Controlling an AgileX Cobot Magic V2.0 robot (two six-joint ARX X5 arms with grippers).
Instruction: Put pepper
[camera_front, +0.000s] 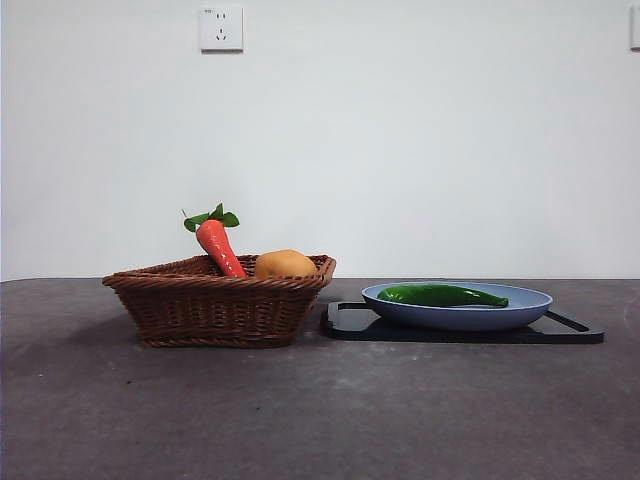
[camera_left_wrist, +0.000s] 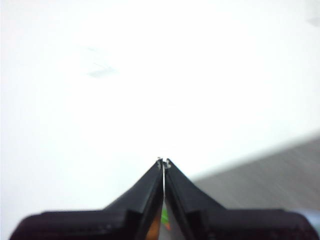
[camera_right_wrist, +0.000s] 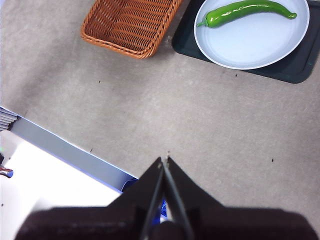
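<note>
The long glossy green pepper (camera_front: 441, 295) lies on the blue plate (camera_front: 520, 312), which rests on a black tray (camera_front: 570, 330) right of centre. From the right wrist view the pepper (camera_right_wrist: 245, 11) lies across the plate (camera_right_wrist: 252, 45), well ahead of my right gripper (camera_right_wrist: 164, 161), which is shut and empty above bare table. My left gripper (camera_left_wrist: 164, 162) is shut too, with nothing in it, and faces the white wall. Neither gripper shows in the front view.
A brown wicker basket (camera_front: 215, 300) left of the tray holds a red-orange carrot (camera_front: 219, 245) with green leaves and a round yellow-orange item (camera_front: 285, 264). The right wrist view shows the basket (camera_right_wrist: 127, 22) and the table's edge (camera_right_wrist: 65, 150).
</note>
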